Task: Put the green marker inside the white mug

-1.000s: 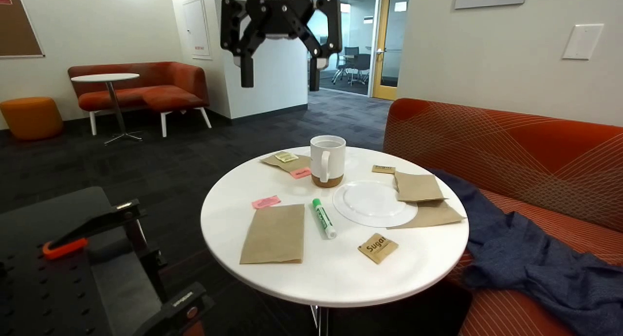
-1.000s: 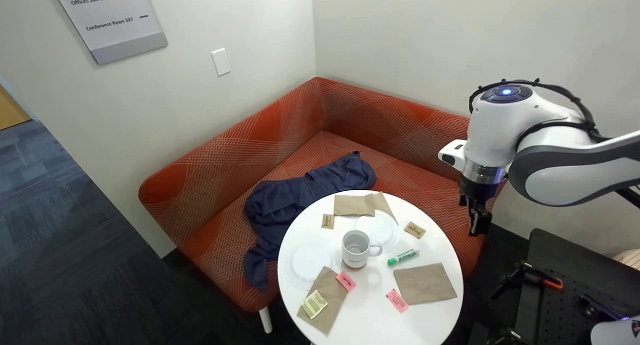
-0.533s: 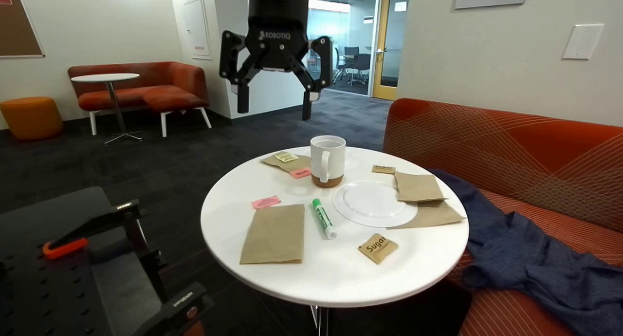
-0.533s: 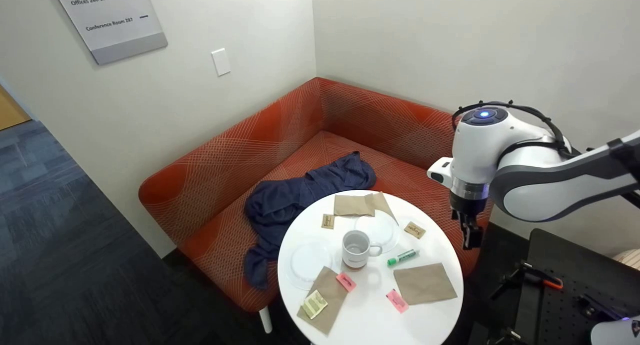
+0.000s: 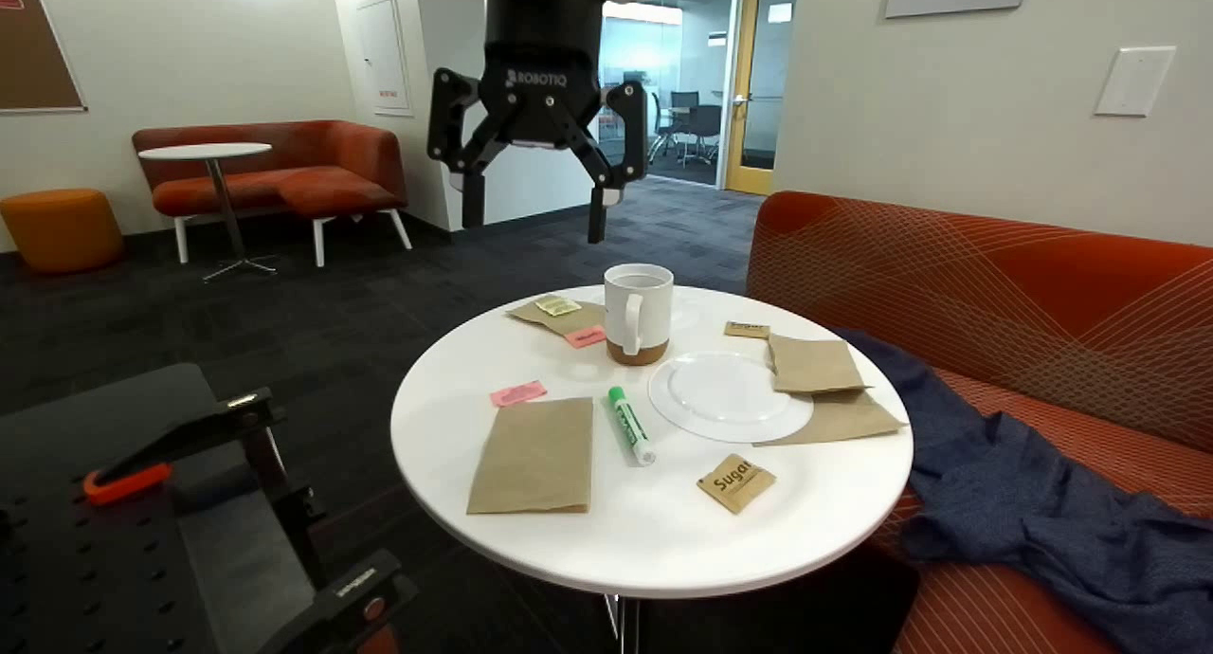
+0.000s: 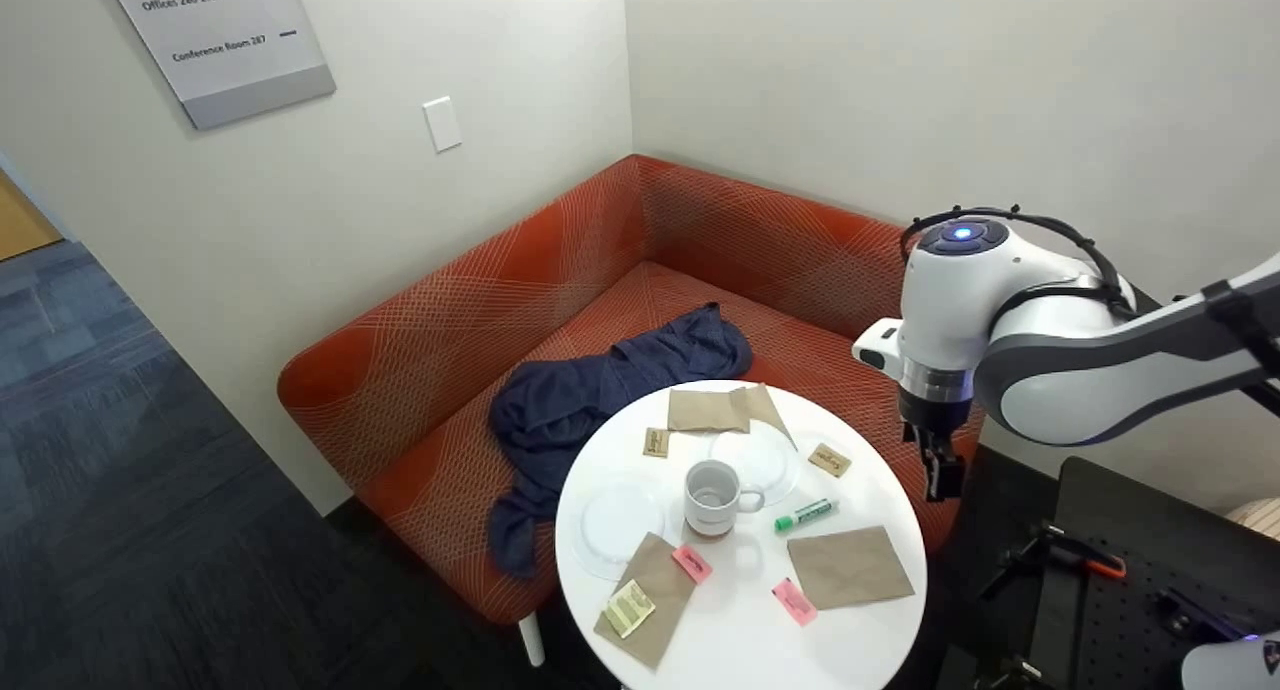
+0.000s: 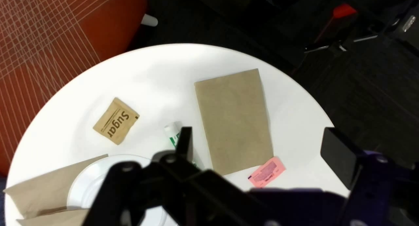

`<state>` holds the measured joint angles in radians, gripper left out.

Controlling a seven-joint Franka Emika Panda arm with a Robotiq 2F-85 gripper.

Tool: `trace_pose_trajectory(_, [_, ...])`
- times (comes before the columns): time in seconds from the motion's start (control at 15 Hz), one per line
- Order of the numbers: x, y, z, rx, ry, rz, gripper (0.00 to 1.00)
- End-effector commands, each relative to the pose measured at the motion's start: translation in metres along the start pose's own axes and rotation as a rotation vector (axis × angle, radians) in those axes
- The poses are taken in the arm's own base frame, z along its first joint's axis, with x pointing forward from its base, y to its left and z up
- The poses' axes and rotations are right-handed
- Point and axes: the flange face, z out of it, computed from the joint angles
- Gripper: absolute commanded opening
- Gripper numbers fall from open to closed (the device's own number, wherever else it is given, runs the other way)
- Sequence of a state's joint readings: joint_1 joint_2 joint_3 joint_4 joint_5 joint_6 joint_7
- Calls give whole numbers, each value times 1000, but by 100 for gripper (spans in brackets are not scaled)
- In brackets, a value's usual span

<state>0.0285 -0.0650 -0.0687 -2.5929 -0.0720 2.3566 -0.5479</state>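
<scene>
A red sofa [image 6: 470, 305] flanks a round white table [image 5: 654, 540], a robot's claw [image 5: 534, 230] hanging aloft, jaws spread wide; on the table, between a brown paper napkin [image 5: 535, 455] and a plate [image 5: 730, 393], near an upright white mug [image 5: 654, 308], lies the green marker [image 5: 631, 426]

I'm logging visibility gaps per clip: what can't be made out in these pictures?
Green marker: cap end hidden by the fingers, wrist view.
White mug: inside bottom hidden by its near wall, in an exterior view.
Plate: partly covered by the fingers, wrist view.
Pink packets: print too small, both exterior views.
Arm: cut off by the right edge, in an exterior view.
</scene>
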Motion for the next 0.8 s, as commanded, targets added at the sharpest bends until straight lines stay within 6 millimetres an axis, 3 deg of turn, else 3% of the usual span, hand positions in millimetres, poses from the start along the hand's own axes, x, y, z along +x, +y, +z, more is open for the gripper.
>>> trace_pose_trajectory(0.0, [13,18,20,11,-8,-94,100])
trace_pose_trajectory(0.47, [33,52,58,-9,52,-308,100])
trace_pose_trajectory(0.73, [55,62,82,-66,109,-349,100])
